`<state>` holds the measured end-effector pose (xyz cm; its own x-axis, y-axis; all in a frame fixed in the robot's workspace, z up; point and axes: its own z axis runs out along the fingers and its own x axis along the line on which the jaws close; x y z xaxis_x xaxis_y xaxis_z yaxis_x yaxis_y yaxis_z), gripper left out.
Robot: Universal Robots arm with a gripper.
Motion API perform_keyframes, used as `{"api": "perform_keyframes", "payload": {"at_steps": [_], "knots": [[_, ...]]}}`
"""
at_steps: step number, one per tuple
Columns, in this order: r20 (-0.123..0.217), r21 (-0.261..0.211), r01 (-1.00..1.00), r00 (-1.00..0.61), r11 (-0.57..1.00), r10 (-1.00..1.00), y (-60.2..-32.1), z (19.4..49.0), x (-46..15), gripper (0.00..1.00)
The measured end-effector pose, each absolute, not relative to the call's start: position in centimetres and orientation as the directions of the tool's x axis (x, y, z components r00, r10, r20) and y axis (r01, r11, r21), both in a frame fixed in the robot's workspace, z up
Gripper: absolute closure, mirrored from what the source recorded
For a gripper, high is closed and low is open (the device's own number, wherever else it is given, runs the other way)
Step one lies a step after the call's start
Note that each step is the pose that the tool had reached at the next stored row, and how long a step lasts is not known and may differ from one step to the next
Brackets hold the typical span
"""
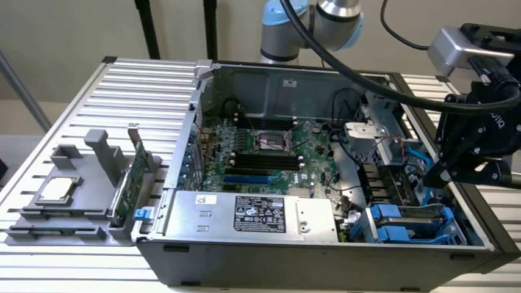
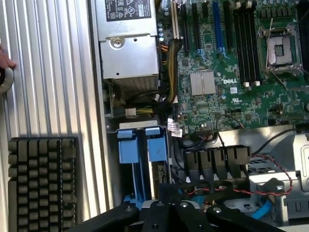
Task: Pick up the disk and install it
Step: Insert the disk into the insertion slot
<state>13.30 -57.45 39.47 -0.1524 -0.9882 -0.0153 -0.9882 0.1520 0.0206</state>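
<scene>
The disk stands on edge in the drive bay at the near right corner of the open computer case. Mostly its bright blue carrier frame shows. In the wrist view two blue carrier tabs sit side by side over narrow slots, and the disk's metal body is largely hidden below them. My black gripper hangs just above and slightly behind that bay, shut, with nothing in it. Its dark linkage hangs over the case next to the blue tabs.
A grey fixture at the exterior view's left holds a silver-topped chip and a green card. Inside the case are a motherboard, a power supply and red and blue cables. A keyboard and a fingertip show beside the case.
</scene>
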Motion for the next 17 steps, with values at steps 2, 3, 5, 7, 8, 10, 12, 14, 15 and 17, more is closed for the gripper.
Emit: {"api": "perform_keyframes", "payload": {"at_steps": [2, 3, 5, 7, 8, 10, 12, 14, 15, 17], "knots": [[-0.015, 0.021, -0.982, -0.188, 0.187, -0.982, -57.45, 39.47, 13.3, 0.89], [-0.015, 0.021, -0.978, -0.206, 0.205, -0.979, -57.45, 39.48, 13.31, 0.89], [-0.015, 0.021, -0.971, -0.24, 0.24, -0.971, -57.45, 39.47, 13.3, 0.89], [-0.015, 0.021, -0.961, -0.277, 0.276, -0.961, -57.45, 39.47, 13.3, 0.89], [-0.015, 0.021, -0.956, -0.294, 0.293, -0.956, -57.45, 39.47, 13.3, 0.89], [-0.015, 0.021, -0.945, -0.328, 0.327, -0.945, -57.45, 39.47, 13.3, 0.89], [-0.015, 0.021, -0.932, -0.362, 0.362, -0.932, -57.45, 39.47, 13.3, 0.89], [-0.015, 0.021, -0.918, -0.395, 0.395, -0.918, -57.45, 39.47, 13.3, 0.89], [-0.015, 0.021, -0.911, -0.412, 0.412, -0.911, -57.45, 39.47, 13.31, 0.89], [-0.015, 0.021, -0.896, -0.445, 0.445, -0.895, -57.45, 39.47, 13.3, 0.89]]}}
